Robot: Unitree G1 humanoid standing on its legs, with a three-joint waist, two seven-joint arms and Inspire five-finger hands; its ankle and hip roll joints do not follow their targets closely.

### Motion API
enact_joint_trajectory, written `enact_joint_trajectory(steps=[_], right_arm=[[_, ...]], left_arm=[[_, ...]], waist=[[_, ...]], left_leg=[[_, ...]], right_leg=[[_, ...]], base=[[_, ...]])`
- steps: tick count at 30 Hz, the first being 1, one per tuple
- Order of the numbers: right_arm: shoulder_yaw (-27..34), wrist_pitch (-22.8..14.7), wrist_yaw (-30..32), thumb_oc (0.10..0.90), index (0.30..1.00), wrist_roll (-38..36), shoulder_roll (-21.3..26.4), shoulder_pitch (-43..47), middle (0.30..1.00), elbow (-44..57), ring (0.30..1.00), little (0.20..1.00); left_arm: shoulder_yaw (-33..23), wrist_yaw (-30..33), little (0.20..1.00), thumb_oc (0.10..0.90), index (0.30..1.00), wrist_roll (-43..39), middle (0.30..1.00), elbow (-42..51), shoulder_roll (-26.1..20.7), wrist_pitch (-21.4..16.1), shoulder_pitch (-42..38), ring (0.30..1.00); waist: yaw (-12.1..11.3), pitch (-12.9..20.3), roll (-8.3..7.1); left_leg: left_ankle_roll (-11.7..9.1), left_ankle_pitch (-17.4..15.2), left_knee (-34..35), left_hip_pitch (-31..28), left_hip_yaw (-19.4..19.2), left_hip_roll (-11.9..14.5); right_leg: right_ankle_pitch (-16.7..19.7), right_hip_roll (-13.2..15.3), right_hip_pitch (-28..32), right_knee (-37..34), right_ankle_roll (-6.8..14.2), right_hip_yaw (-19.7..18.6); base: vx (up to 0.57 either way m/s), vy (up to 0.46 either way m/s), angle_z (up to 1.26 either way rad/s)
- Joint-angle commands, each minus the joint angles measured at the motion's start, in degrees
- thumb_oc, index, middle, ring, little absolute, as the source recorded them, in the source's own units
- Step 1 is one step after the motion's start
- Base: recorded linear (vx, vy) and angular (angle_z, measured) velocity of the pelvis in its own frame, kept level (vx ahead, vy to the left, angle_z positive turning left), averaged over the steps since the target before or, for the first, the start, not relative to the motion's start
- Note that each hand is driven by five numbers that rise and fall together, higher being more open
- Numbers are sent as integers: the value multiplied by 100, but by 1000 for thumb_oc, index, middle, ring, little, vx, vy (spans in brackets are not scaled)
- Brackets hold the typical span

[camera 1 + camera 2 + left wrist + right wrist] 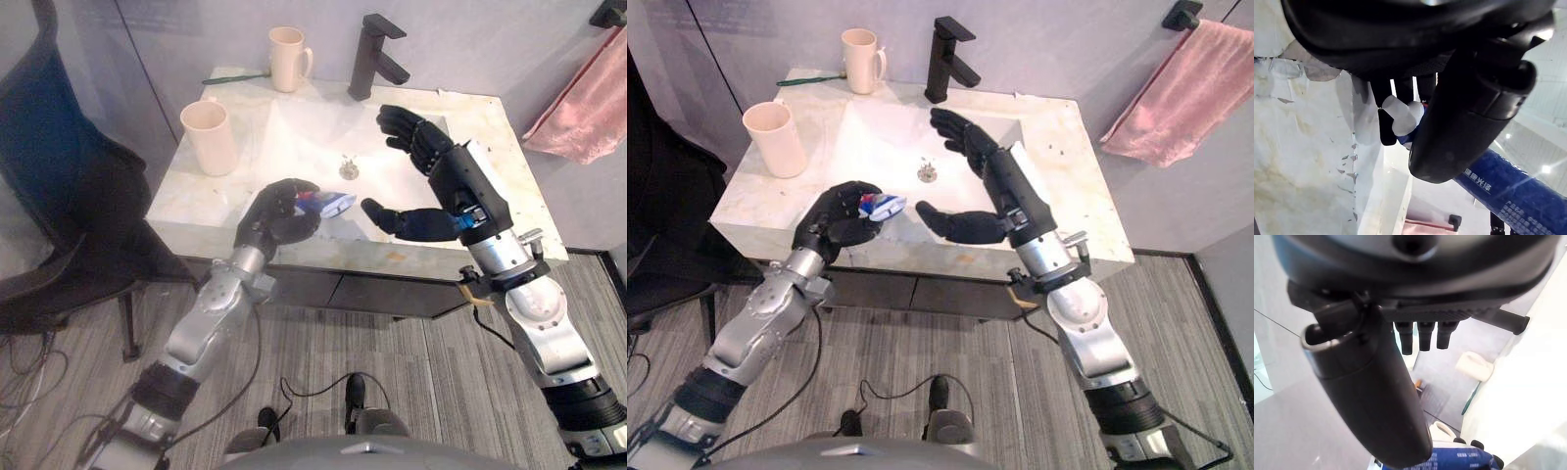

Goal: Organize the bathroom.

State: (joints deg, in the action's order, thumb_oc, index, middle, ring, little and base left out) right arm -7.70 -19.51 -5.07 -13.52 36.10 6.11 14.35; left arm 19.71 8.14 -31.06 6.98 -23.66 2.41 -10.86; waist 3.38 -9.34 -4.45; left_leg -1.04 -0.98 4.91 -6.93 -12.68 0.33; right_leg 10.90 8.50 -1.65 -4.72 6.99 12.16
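Observation:
A blue toothpaste tube [330, 203] sticks out of my left hand [277, 215], whose fingers are curled round it at the front edge of the white sink [294, 137]. In the left wrist view the tube [1508, 191] runs out past the thumb [1469, 112]. My right hand [411, 132] hovers open over the basin, fingers spread toward the tap and thumb [402, 221] pointing at the tube's free end, a short gap apart. The tube [1454, 459] shows beyond the right thumb [1366, 391]. Two cream cups stand on the counter: one [210, 135] at the left, one [288, 57] at the back.
A green toothbrush [235, 75] lies at the back left by the far cup. A black faucet [375, 54] stands behind the basin, with the drain [349, 170] mid-basin. A pink towel [588, 103] hangs on the right wall. A dark chair [59, 196] stands left of the marble counter [181, 201].

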Motion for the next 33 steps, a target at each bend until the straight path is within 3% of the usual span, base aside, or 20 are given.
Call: enact_joint_trajectory(steps=[1, 2, 3, 5, 6, 10, 16, 21, 33], right_arm=[[166, -453, -303, 689, 733, -48, 507, 900, 733, 87, 733, 733], [160, -421, -473, 657, 686, -85, 566, 885, 686, 117, 686, 686], [156, -398, -522, 657, 686, -120, 600, 887, 686, 128, 686, 686], [167, -255, -677, 772, 858, -212, 683, 882, 858, 169, 858, 858], [173, -161, -755, 800, 900, -230, 715, 862, 900, 188, 900, 900], [283, -174, -859, 800, 900, -442, 790, 765, 900, 56, 900, 900], [545, -222, -513, 800, 900, -299, 849, 586, 900, -25, 900, 900], [753, -307, -1062, 800, 900, -784, 761, 307, 900, 100, 900, 900], [70, -216, -1320, 800, 900, -917, 436, 741, 900, 159, 900, 900]], left_arm=[[187, -326, 300, 400, 300, -17, 300, 21, 154, -570, -794, 300], [169, -364, 300, 400, 300, -19, 300, 21, 137, -559, -773, 300], [175, -375, 300, 400, 300, -19, 300, 7, 131, -577, -769, 300], [172, -403, 300, 400, 300, -25, 300, 19, 106, -573, -748, 300], [160, -420, 300, 400, 300, -25, 300, 31, 99, -558, -731, 300], [149, -427, 300, 400, 300, -30, 300, 1, 49, -608, -696, 300], [110, -366, 300, 400, 300, -41, 300, -17, 2, -617, -688, 300], [56, -363, 300, 400, 300, -7, 300, 30, 3, -556, -643, 300], [260, -240, 300, 400, 300, 71, 300, -54, 131, -577, -751, 300]], waist=[[18, 354, 311], [18, 359, 306], [19, 360, 303], [20, 359, 298], [20, 363, 290], [39, 363, 266], [127, 349, 258], [183, 344, 270], [42, 394, 292]], left_leg=[[-24, -418, -133, -9, 86, -136], [-24, -418, -131, -15, 83, -136], [-26, -415, -130, -17, 78, -134], [-31, -412, -129, -24, 74, -129], [-31, -413, -130, -29, 75, -128], [-36, -415, -130, -39, 79, -119], [-33, -419, -110, -74, 35, -113], [-28, -414, -88, -96, 15, -110], [-54, -381, -104, -64, 80, -106]], right_leg=[[-1011, -163, 485, 89, 462, 295], [-1016, -166, 496, 87, 461, 299], [-1014, -164, 498, 89, 463, 302], [-1019, -163, 502, 102, 463, 307], [-1026, -165, 514, 101, 462, 309], [-1044, -182, 531, 118, 456, 305], [-1034, -209, 549, 91, 455, 264], [-1024, -223, 549, 86, 469, 228], [-1038, -227, 601, 35, 434, 322]], base=[[0, 0, 0], [0, 0, 0], [0, 0, 0], [0, 0, 0], [0, 0, 0], [0, 0, 0], [0, 0, 0], [0, 0, 0], [1, -1, -2]])
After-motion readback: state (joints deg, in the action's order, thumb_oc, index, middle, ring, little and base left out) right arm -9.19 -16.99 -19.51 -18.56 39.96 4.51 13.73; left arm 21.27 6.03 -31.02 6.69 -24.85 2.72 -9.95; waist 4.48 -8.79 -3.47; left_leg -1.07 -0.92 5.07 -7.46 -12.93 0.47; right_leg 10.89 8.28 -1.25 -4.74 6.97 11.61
